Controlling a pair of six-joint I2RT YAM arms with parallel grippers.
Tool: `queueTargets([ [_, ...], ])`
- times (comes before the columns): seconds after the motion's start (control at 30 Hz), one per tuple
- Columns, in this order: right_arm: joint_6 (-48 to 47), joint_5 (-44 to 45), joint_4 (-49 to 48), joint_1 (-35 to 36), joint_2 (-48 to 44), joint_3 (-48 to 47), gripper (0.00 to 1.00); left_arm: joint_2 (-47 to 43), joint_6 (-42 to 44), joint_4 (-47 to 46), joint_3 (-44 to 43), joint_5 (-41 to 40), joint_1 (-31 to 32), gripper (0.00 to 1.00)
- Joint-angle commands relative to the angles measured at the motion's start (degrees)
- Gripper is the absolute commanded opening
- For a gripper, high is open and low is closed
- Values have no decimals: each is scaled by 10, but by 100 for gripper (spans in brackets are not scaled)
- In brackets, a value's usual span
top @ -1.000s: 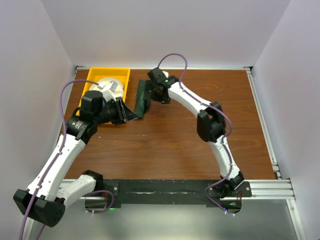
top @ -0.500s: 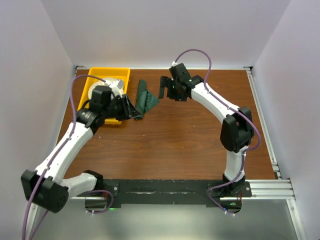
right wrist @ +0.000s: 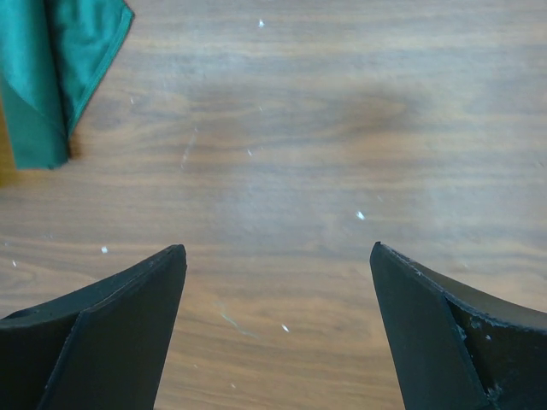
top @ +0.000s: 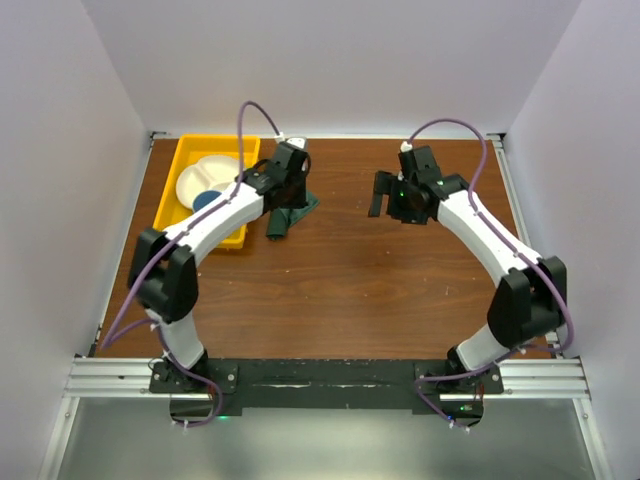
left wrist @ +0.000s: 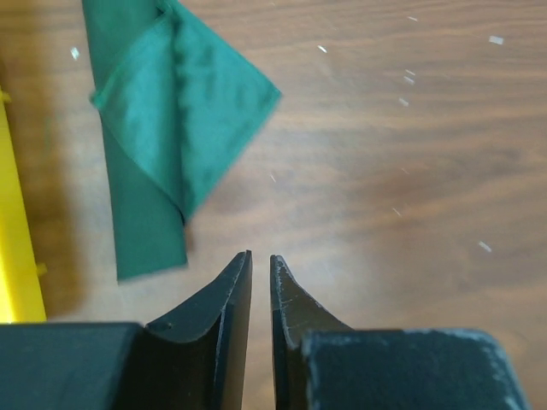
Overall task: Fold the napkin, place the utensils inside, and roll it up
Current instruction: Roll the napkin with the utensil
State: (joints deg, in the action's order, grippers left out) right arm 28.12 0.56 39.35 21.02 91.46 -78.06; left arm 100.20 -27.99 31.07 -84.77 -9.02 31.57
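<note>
The napkin [top: 296, 213] is a dark green cloth folded into a narrow strip with a triangular flap, lying flat on the table just right of the yellow tray. My left gripper [top: 288, 196] hovers over it. In the left wrist view the napkin [left wrist: 158, 128] lies ahead and left of the left gripper [left wrist: 261, 254], whose jaws stand a thin slit apart with nothing between them. My right gripper [top: 381, 196] hangs wide open over bare wood to the right. The right wrist view shows the napkin [right wrist: 51, 60] far off at the upper left of the right gripper [right wrist: 278, 248]. No utensils show.
A yellow tray [top: 181, 158] at the back left holds a white divided plate [top: 212, 176] and a blue cup [top: 204, 201]. Its edge [left wrist: 17, 256] runs along the left of the left wrist view. White walls close in the brown table [top: 380, 290].
The right gripper has swung right. The left arm has stretched forward to above the napkin, its jaws narrowing. The napkin now lies flat.
</note>
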Motion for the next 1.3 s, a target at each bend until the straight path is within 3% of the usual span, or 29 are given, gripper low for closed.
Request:
queueTargets([
  [0.0,-32,-4,-6,-5,-53,51,93,64,46,-39,-73,-71,8,19],
  [0.3,-72,-15,10,-27,-105,78,93,212,66,-70,-153,-65,15,27],
  [0.63,-83,-19,6,-47,-117,105,93,286,92,-94,-194,-54,13,40],
  [1.03,-79,-26,3,-50,-103,99,93,325,94,-107,-219,-28,-9,40],
  [1.27,-77,-34,0,-53,-92,99,93,344,95,-109,-226,-12,-12,34],
])
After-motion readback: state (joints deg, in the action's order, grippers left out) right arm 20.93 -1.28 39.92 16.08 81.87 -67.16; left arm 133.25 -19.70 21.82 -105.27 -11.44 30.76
